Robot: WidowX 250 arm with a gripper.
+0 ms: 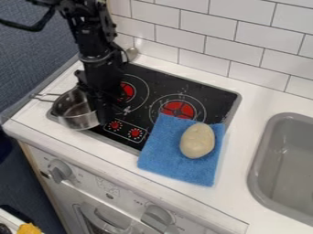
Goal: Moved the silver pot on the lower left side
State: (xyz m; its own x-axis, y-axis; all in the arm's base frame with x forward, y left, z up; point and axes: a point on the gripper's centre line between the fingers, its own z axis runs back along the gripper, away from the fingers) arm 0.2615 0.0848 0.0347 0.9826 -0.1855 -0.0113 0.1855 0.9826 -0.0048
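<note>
At the near side, the white oven front (110, 180) carries gray knobs (157, 216). Above it on the counter (240, 192), a blue cloth (177, 157) overlaps the stove's (211, 93) near right part, with a pale, potato-like lump (197, 140) on top; the gray sink (287, 160) is to the right. The silver pot (79, 119) is at the stove's left edge, its handle pointing left. The black gripper (106, 112) hangs at the pot's right side; whether it is open or closed, I cannot tell. White tiles (207, 27) rise behind.
</note>
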